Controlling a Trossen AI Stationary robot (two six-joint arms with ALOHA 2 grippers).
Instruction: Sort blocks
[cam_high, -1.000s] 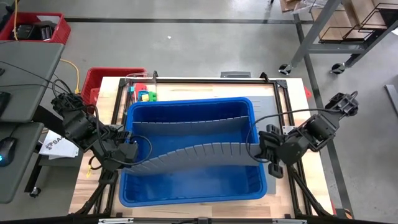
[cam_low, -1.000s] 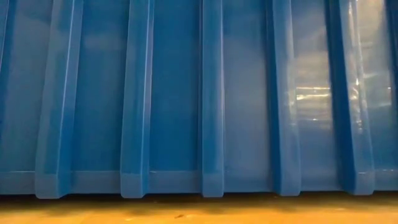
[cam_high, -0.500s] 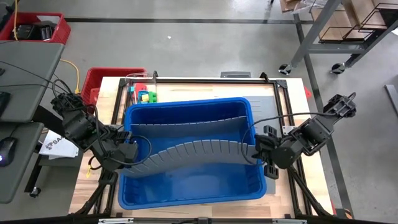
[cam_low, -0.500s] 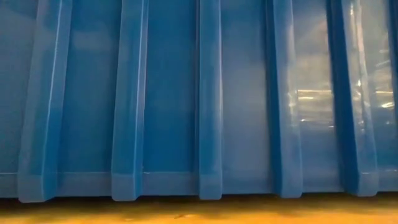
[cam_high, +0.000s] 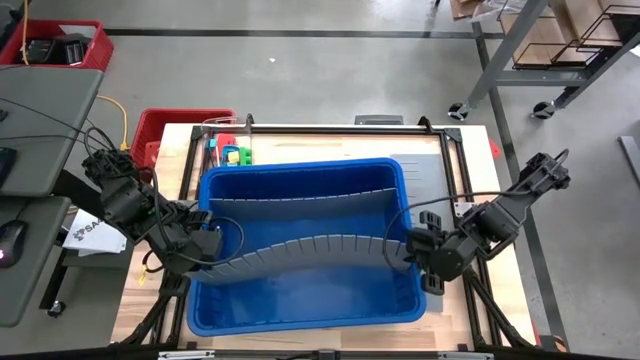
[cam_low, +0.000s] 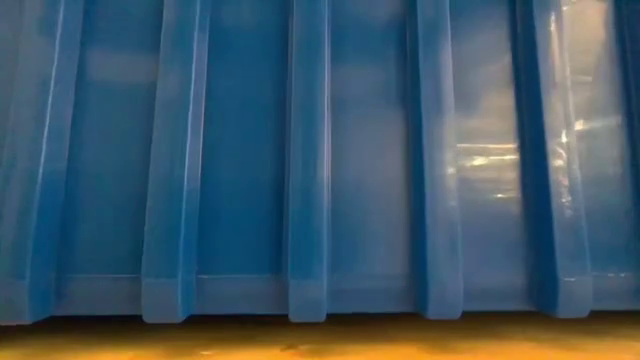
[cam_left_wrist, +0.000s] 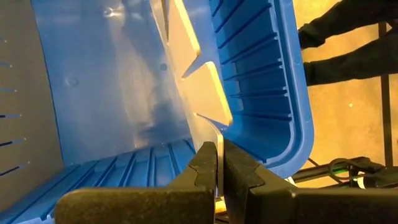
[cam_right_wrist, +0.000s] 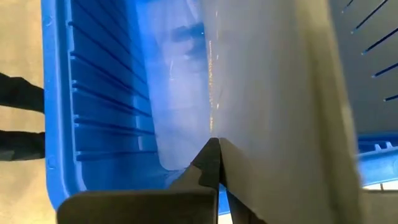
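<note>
While the job is supposed to be sorting blocks, honestly none of that looks started yet, it's all bin prep so far. Both arms are busy with a bendy grey divider panel (cam_high: 305, 251) that arcs across the near half of the big blue bin (cam_high: 300, 312). At its left end the left gripper (cam_high: 205, 249) is clenched right on the panel's edge, and in the left wrist view you can see the thin sheet pinched between the two dark fingers (cam_left_wrist: 205, 169). At the other end the right gripper (cam_high: 418, 250) is clamped on it the same way, by the bin's right wall. That panel is bowed, so I'd guess it isn't seated in the wall slots yet. A second divider (cam_high: 305, 205) already sits straight across the far half of the bin, so that one seems done. The blocks (cam_high: 232, 154) are a small colourful cluster on the table just beyond the bin's far left corner, untouched and well apart from both grippers, and the compartments I can see hold no blocks. So: one divider in, one mid-fit, every block still left to sort.
</note>
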